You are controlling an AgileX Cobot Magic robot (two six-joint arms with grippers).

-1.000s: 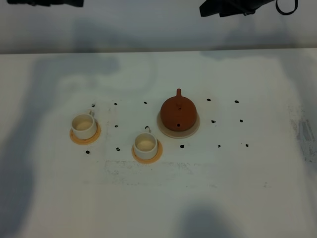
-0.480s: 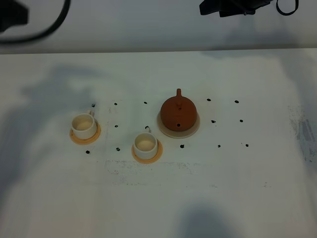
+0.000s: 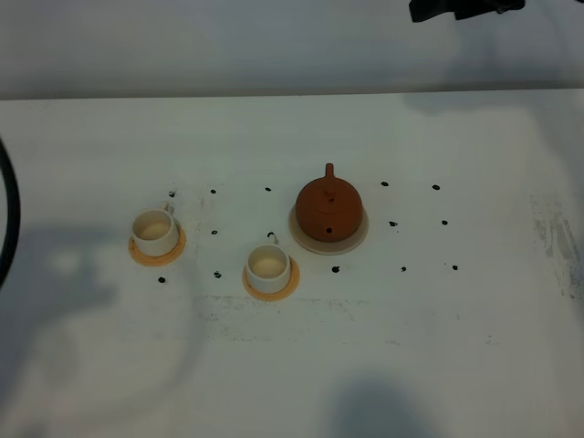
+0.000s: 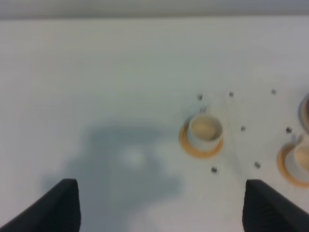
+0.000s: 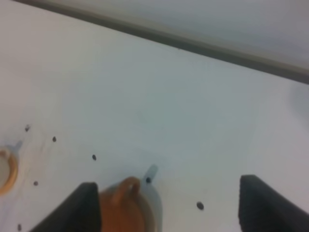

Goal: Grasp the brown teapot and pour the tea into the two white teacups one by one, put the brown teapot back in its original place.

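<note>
The brown teapot (image 3: 328,207) sits on its cream saucer (image 3: 306,243) right of centre, lid on. Two white teacups (image 3: 154,230) (image 3: 268,265) stand on orange coasters to its left. In the left wrist view my left gripper (image 4: 161,212) is open high above the table, with one teacup (image 4: 205,129) ahead and the other teacup (image 4: 303,158) at the frame edge. My right gripper (image 5: 169,208) is open too, raised on the table's far side, and the teapot (image 5: 120,205) shows beside one finger (image 5: 79,208). Nothing is held.
Small black dots mark the white tabletop around the teapot and cups. A dark part of the right arm (image 3: 465,7) shows at the top edge, and a black cable (image 3: 7,210) curves in at the left edge. Scuff marks run along the table's right side.
The left arm's dark parts have left the top left corner; only its cable now shows at the left edge. The right arm has shifted right along the top. Teapot and cups are unmoved.
</note>
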